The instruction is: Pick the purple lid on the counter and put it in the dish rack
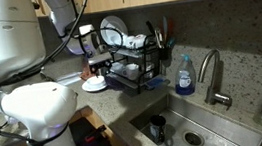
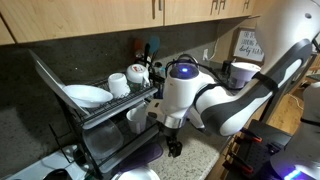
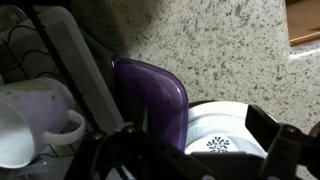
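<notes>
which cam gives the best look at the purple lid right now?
Wrist view: the lid stands on edge mid-frame beside a white plate, with only its lower rim hidden. In the first exterior view no purple can be made out; in the second the lid shows below the dish rack.

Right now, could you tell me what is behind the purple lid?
In the wrist view, speckled counter shows beyond the purple lid, and a white plate lies beside it. Whatever lies directly behind the lid is covered by it.
</notes>
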`<action>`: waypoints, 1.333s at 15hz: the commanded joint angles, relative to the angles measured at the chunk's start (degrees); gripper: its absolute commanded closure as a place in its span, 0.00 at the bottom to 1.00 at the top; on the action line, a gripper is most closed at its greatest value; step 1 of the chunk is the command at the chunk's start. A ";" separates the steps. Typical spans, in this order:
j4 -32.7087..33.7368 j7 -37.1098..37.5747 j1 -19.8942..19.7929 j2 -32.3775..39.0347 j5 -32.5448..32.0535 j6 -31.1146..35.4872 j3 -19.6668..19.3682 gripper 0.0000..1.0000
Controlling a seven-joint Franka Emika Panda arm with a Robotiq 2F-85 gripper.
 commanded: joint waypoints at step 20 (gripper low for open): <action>18.97 21.75 7.81 22.12 -33.99 -8.18 -5.69 0.66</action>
